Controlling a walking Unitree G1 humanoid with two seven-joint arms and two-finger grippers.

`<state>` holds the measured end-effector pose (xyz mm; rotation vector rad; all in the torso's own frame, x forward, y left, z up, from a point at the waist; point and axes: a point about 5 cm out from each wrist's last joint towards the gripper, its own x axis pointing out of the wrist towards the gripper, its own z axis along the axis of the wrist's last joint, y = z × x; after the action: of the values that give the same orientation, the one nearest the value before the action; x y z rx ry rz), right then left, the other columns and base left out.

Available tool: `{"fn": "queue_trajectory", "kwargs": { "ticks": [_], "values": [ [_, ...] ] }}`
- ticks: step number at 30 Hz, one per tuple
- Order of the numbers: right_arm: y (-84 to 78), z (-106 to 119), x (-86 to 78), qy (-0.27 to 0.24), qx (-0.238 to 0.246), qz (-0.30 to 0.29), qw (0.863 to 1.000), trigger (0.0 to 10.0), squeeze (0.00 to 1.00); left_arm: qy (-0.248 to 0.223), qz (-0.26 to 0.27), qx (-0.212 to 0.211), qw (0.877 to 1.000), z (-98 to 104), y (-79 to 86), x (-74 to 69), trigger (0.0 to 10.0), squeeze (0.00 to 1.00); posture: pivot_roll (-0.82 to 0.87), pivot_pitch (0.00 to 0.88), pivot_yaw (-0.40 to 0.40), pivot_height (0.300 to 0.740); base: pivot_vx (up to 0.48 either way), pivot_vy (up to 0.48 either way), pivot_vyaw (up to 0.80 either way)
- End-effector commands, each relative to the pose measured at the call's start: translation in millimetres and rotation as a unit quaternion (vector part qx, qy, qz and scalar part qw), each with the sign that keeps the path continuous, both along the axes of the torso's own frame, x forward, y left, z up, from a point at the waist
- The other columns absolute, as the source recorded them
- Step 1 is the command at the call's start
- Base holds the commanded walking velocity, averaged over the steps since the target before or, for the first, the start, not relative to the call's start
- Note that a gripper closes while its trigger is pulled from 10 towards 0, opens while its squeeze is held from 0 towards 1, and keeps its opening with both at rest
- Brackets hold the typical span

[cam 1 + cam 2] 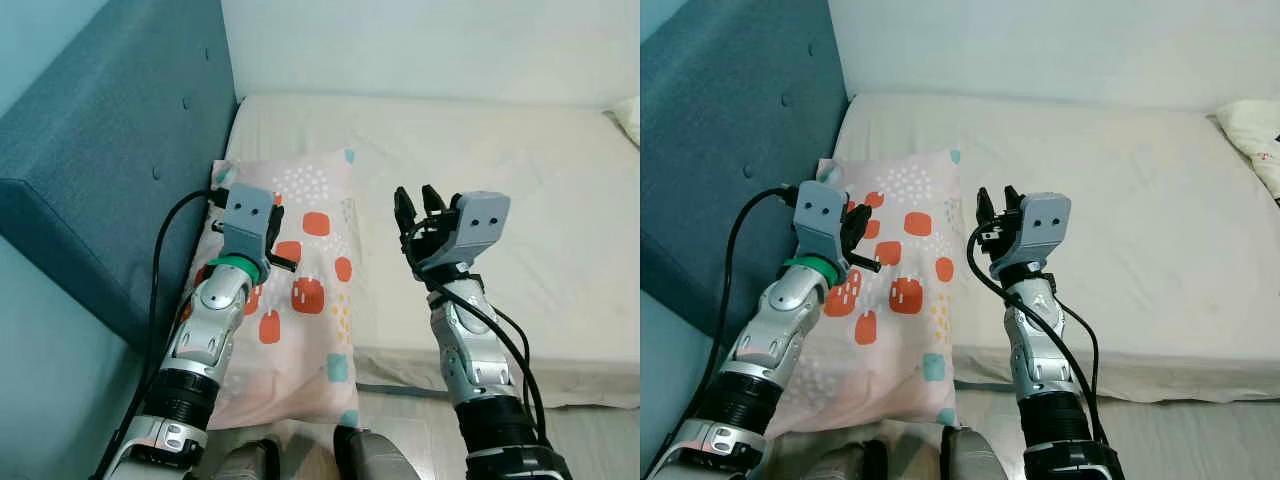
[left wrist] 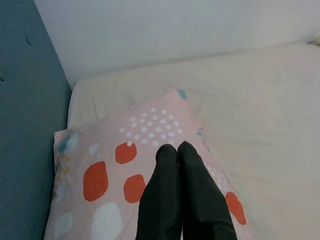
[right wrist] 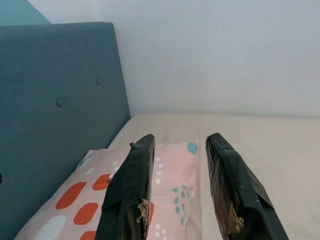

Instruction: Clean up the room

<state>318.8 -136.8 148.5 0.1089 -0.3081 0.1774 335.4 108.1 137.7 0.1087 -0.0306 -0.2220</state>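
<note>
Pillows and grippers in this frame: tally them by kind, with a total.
Pink patterned pillow: 1
White pillow at the bed's far edge: 1
Grippers: 2, left gripper shut, right gripper open
Total: 4

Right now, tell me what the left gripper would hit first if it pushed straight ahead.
Most likely the wall behind the bed. The left gripper has its fingers pressed together, pointing over the pillow's far end toward the wall. Depth is unclear, but it should pass above the pillow.
</note>
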Motion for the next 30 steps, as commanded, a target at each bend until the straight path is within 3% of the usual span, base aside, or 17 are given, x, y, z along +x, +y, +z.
{"fn": "queue_trajectory", "kwargs": {
  "ticks": [1,21,30],
  "values": [
    [2.2,-5.4,0.3,0.014,0.003,0.004,1.0,10.0,0.0,0.003,-0.005,0.009,1.0,-5.1,-1.7,-0.7,10.0,0.0,-0.08,0.0,0.031,0.74,0.352,0.0,0.0],
    [1.0,-7.3,0.8,0.018,0.001,0.004,1.0,10.0,0.0,-0.002,-0.006,0.008,1.0,-3.3,-3.0,0.5,10.0,0.0,-0.08,0.0,0.03,0.74,0.48,0.0,0.0],
    [0.9,-8.0,0.5,0.019,0.0,0.005,1.0,10.0,0.0,-0.001,-0.003,0.001,1.0,-3.8,-2.8,0.1,10.0,0.0,-0.08,0.0,0.029,0.74,0.143,0.0,0.0]
  ]
}}
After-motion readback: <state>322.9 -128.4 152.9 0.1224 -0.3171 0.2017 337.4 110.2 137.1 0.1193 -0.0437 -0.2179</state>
